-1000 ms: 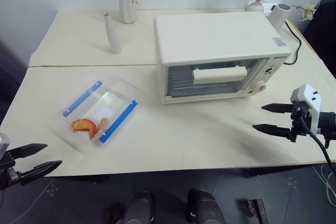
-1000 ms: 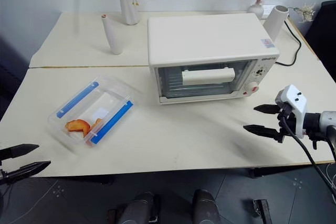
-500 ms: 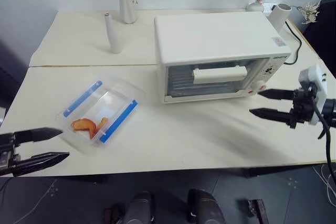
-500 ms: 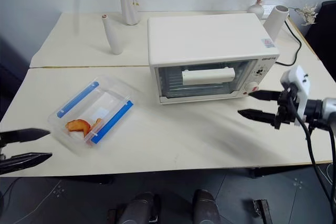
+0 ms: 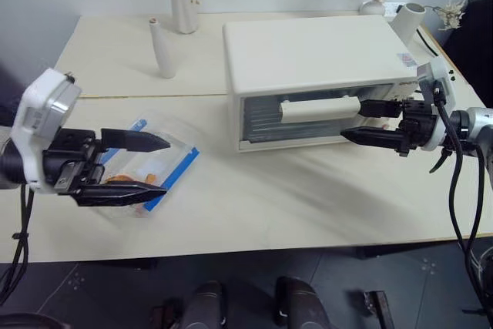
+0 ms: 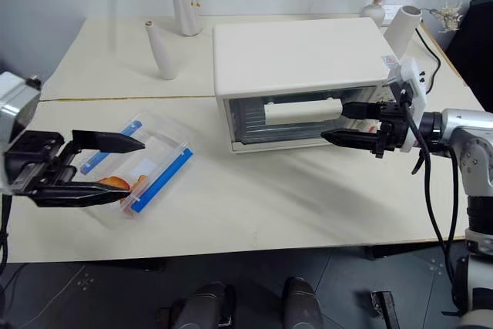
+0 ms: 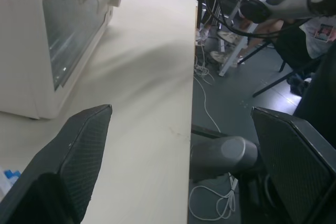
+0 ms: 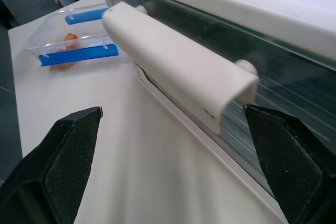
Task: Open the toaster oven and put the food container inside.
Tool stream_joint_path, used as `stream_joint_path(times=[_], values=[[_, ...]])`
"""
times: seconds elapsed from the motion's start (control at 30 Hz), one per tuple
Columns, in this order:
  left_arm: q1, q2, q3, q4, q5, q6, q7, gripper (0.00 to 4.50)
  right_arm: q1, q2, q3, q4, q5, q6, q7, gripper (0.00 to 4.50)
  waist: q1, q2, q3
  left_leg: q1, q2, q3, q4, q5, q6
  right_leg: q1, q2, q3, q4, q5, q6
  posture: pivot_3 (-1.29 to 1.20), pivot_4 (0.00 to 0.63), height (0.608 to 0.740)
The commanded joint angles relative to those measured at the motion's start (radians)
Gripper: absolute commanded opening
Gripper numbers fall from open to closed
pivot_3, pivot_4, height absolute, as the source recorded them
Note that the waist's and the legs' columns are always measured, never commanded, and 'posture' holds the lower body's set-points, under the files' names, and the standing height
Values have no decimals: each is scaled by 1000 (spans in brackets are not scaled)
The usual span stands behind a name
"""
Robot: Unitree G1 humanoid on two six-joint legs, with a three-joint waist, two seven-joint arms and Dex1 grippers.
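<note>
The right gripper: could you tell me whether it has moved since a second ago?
Yes. The right gripper has moved up and leftward, jaws open, to the toaster oven door handle.

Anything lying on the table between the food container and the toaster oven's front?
No. In the left eye view, only bare cream tabletop lies between the food container and the toaster oven; its door is closed.

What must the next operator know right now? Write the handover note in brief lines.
Left tool: open, empty, over the food container at the table's left.
Right tool: open, empty, at the right end of the oven handle, not gripping it.
Toaster oven: door shut, mid-table.
Done: nothing so far.
Left: pull the door down, pick up the container, set it inside.
</note>
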Motion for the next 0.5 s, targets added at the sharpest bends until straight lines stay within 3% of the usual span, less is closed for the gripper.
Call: stream_joint_path(times=[0.03, 0.23, 0.5], values=[[-75, -25, -70, 33, 55, -54, -18, 4500, 24, -7, -43, -104, 58, 19, 12, 4486, 0, 0, 0, 0, 0, 0, 0, 0, 0, 0, 0, 0, 0, 0, 0, 0, 150, 740], [-285, -153, -221, 119, 143, -73, 30, 4500, 124, -1, -95, -229, 107, 35, -26, 4486, 5, -1, 0, 0, 0, 0, 1, 0, 0, 0, 0, 0, 1, 0, 0, 0, 150, 740], [-530, -397, -432, 297, 390, -222, 72, 2132, 245, 26, -164, -340, 166, 48, -108, 4500, 13, -1, 0, 0, 0, 0, 1, 0, 0, 0, 1, 0, 1, 0, 0, 0, 150, 740]])
